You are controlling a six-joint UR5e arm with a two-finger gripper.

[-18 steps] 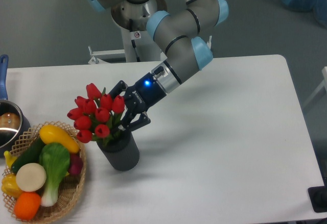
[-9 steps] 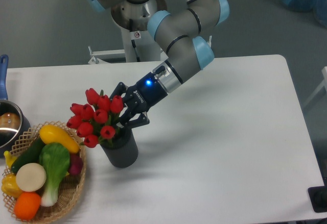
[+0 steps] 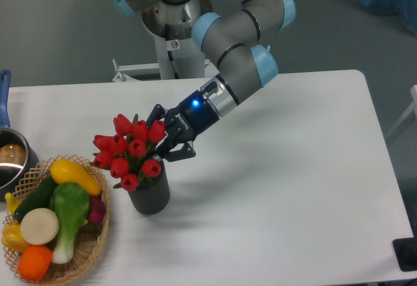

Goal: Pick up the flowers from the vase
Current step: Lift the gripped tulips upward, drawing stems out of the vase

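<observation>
The flowers (image 3: 129, 151), a bunch of red tulip buds with green leaves, stand in the vase (image 3: 150, 193), a dark grey cylinder on the white table. My gripper (image 3: 161, 144) reaches in from the upper right and is shut on the flowers just behind the buds, right above the vase's mouth. The stems are hidden by the buds and the fingers. The bunch leans to the left, and the vase tilts slightly.
A wicker basket (image 3: 92, 240) of vegetables sits left of the vase at the table's front left. A metal pot (image 3: 12, 157) with a blue handle stands at the left edge. The robot's base (image 3: 171, 38) is behind the table.
The gripper has moved slightly right and up with the flowers in it; the buds have shifted right, and the vase has shifted and tilted a little.
</observation>
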